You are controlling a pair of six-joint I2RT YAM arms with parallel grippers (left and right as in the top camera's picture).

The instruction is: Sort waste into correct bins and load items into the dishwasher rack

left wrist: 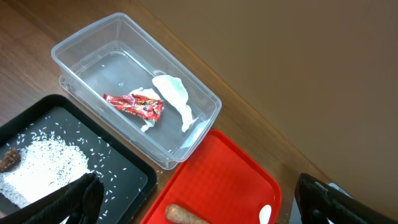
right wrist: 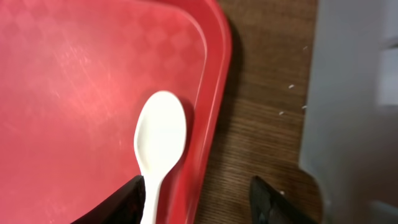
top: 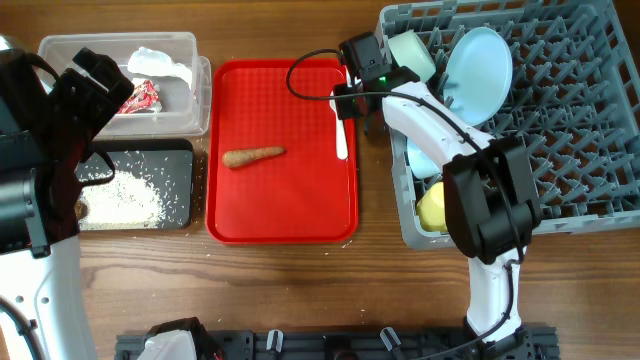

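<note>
The white plastic spoon (top: pixel 342 135) lies along the right rim of the flat red tray (top: pixel 280 215). My right gripper (top: pixel 352 100) is open low over the spoon's handle; in the right wrist view (right wrist: pixel 196 202) the spoon (right wrist: pixel 160 134) lies just inside the left finger. The brown carrot-shaped piece (top: pixel 252 156) lies mid-tray. My left gripper (top: pixel 105 80) is open and empty above the bins (left wrist: pixel 199 208). The clear bin (top: pixel 190 50) holds the red wrapper (left wrist: pixel 134 104) and white tissue (left wrist: pixel 174 93). The black bin (top: pixel 185 160) holds the rice (left wrist: pixel 43 163) and the dark chunk (left wrist: pixel 9 159).
The grey dishwasher rack (top: pixel 580 130) at the right holds a pale blue plate (top: pixel 478 60), a greenish-white bowl (top: pixel 412 52), a pale blue bowl (top: pixel 420 160) and a yellow cup (top: pixel 432 210). Its left wall stands close beside the tray's right rim.
</note>
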